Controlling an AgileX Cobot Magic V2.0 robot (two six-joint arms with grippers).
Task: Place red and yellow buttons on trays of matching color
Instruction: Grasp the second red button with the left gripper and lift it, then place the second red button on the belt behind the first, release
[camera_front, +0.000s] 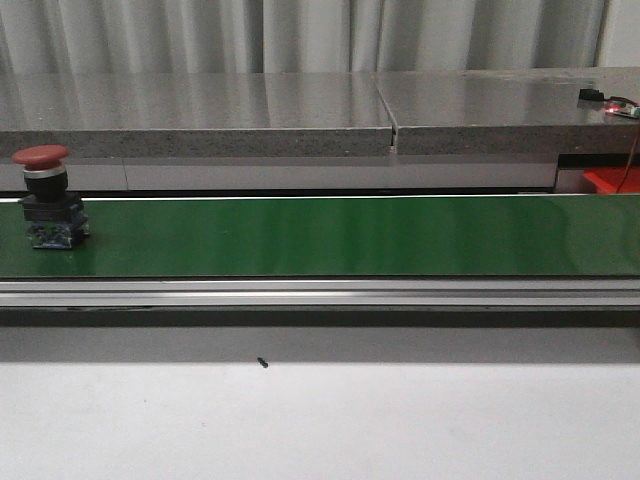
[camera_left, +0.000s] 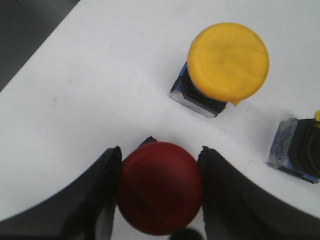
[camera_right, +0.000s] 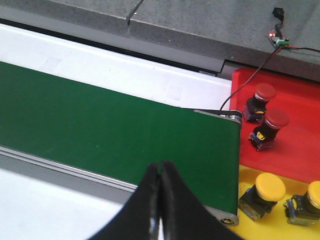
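In the left wrist view my left gripper (camera_left: 159, 165) is closing on a red button (camera_left: 160, 187), its fingers (camera_left: 100, 200) on both sides of the cap over the white table. A yellow button (camera_left: 227, 62) stands just beyond it. Another button's base (camera_left: 295, 150) shows at the frame edge. In the front view a red button (camera_front: 45, 195) rides on the green belt (camera_front: 330, 235) at its left end. My right gripper (camera_right: 161, 172) is shut and empty above the belt's near edge. The red tray (camera_right: 295, 135) holds two red buttons (camera_right: 270, 127). The yellow tray (camera_right: 260, 227) holds two yellow buttons (camera_right: 265, 192).
A grey stone counter (camera_front: 300, 110) runs behind the belt. A small circuit board with wires (camera_right: 280, 40) lies on it near the red tray. The belt's metal rail (camera_front: 320, 292) runs along its near side. A small dark speck (camera_front: 262, 363) lies on the white table.
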